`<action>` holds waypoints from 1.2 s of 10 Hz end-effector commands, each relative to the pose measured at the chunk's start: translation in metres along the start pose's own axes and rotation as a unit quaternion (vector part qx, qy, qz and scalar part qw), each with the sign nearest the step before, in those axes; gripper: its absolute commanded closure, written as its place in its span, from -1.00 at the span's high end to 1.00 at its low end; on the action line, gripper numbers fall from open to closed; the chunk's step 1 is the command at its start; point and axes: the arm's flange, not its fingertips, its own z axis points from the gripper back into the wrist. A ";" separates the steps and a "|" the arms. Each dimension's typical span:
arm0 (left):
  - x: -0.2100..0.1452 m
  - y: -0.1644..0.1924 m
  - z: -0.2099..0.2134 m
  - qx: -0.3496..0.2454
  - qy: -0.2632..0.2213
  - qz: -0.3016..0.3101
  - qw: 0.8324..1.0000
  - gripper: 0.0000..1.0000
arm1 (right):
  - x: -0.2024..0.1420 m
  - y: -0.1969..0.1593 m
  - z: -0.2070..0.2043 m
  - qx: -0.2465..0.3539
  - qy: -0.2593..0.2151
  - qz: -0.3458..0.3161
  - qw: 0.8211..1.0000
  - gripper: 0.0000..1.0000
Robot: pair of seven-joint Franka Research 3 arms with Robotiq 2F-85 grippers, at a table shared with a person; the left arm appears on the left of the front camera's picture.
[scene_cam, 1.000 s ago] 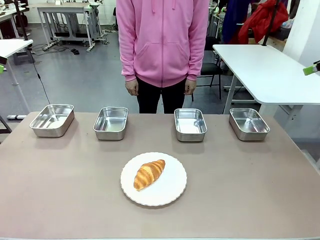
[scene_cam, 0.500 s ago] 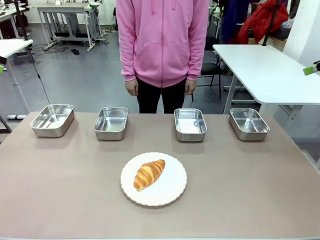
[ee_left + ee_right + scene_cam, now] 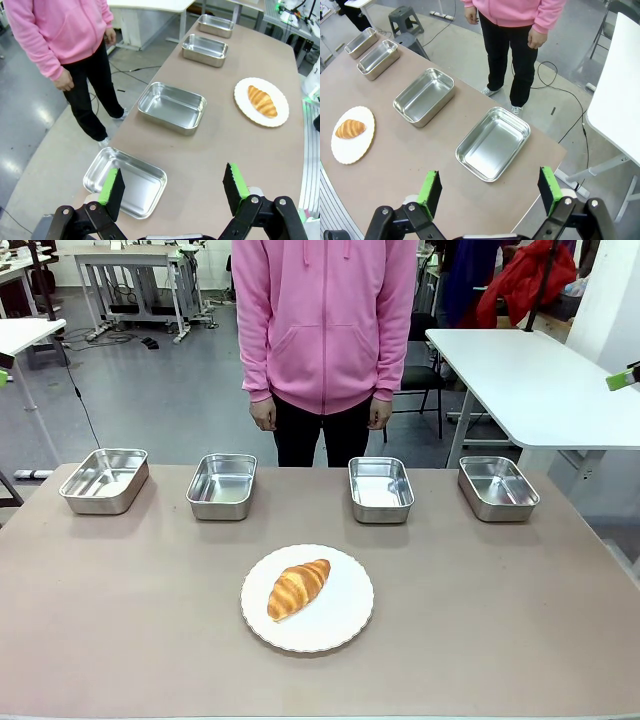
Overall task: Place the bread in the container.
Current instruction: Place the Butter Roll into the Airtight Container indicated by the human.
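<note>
Nothing grabbed yet: bread (image 3: 298,588) sits on the plate (image 3: 340,620), both sets of jaws wide apart above the surface (image 3: 500,620). Next up I'd say: reach down, pinch it gently, carry to a pan (image 3: 381,515).

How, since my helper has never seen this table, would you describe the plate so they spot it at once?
On the brown table, in front of the person in pink, four steel pans line the far edge. Nearer the robot, alone near the middle, lies the plate. It is the only round, white thing, scallop-edged, and holds the croissant.
</note>
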 end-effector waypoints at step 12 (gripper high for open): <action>0.002 0.000 0.001 -0.001 0.002 -0.002 1.000 1.00 | 0.000 0.000 0.000 0.003 -0.005 0.000 1.000 1.00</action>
